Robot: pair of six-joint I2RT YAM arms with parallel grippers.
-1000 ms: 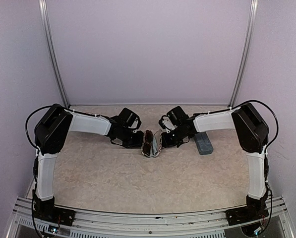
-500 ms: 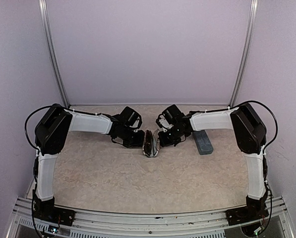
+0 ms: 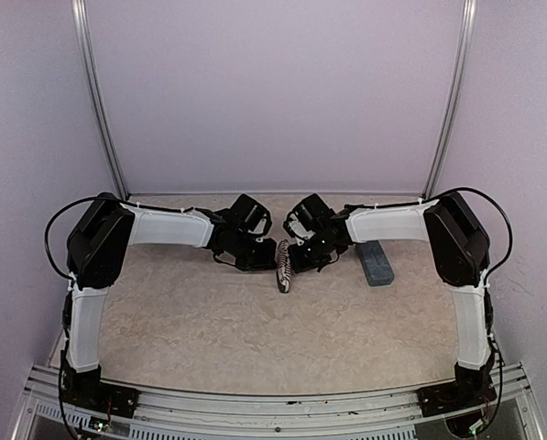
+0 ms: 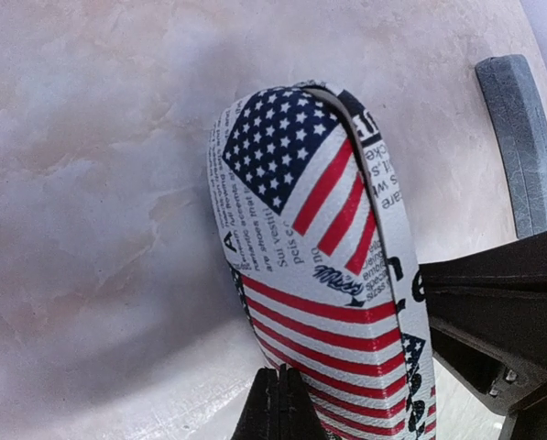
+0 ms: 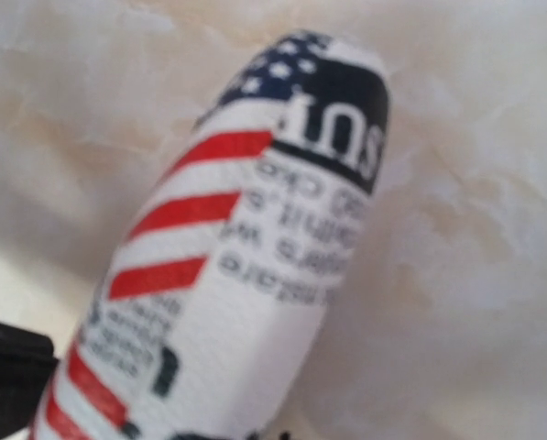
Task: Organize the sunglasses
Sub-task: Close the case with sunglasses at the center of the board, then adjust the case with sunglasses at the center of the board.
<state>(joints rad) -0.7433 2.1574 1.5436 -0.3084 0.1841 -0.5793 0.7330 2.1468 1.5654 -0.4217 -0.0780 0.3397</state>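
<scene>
Though I see no sunglasses in any view, likely tucked inside, the flag-printed pouch [image 3: 284, 266] stands on edge between left pincer [image 3: 266, 259] and right pincer [image 3: 300, 258], both clamped on it, long axis pointing toward the arm bases.

**Far middle barred, near half open**
The pouch [image 3: 284, 266] stands on edge toward the back of the table [image 3: 255, 348], pinched from either side by the left gripper [image 3: 271, 260] and right gripper [image 3: 297, 259]. Both forearms and the pouch make one bar across the far part, with no gap between them. The case [image 3: 376, 263] lies just beside the right forearm and stays well short of the far right corner. The back wall [image 3: 273, 92] is close behind, with posts [image 3: 99, 110] at its corners. In front of the bar, bare tabletop runs to the arm bases, passable from either side.
</scene>
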